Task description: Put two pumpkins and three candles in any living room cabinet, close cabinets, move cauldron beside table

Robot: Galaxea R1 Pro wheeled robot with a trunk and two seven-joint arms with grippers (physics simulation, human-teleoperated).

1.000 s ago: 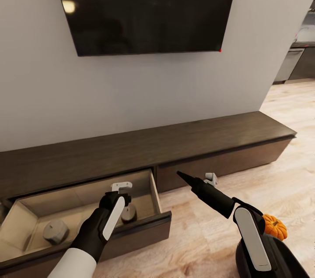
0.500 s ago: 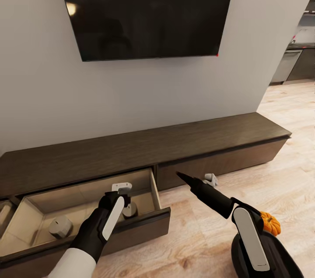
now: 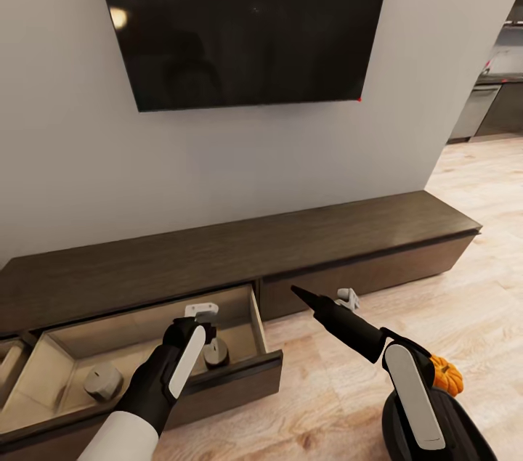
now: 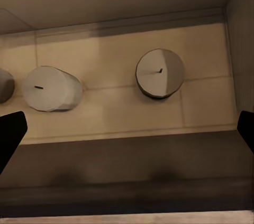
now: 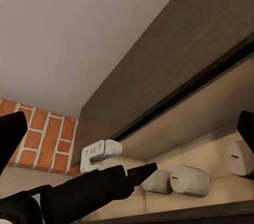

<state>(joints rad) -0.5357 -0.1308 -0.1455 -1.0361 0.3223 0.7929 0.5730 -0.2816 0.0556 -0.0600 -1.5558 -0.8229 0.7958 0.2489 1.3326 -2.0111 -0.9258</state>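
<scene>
Wood floor (image 3: 479,279); cabinet (image 3: 240,250) drawer open, prob. candles (image 4: 159,73).

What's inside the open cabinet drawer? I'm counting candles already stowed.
In the open drawer two pale candles lie fully visible; a third shows at the picture's edge. The left gripper hides some of the floor.

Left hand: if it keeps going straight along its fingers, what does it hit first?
Likely the pale floor of the open drawer, between the two grey candles. The left hand points down into the drawer, fingers spread wide. Depth is unclear; the upright candle sits close to that line.
</scene>
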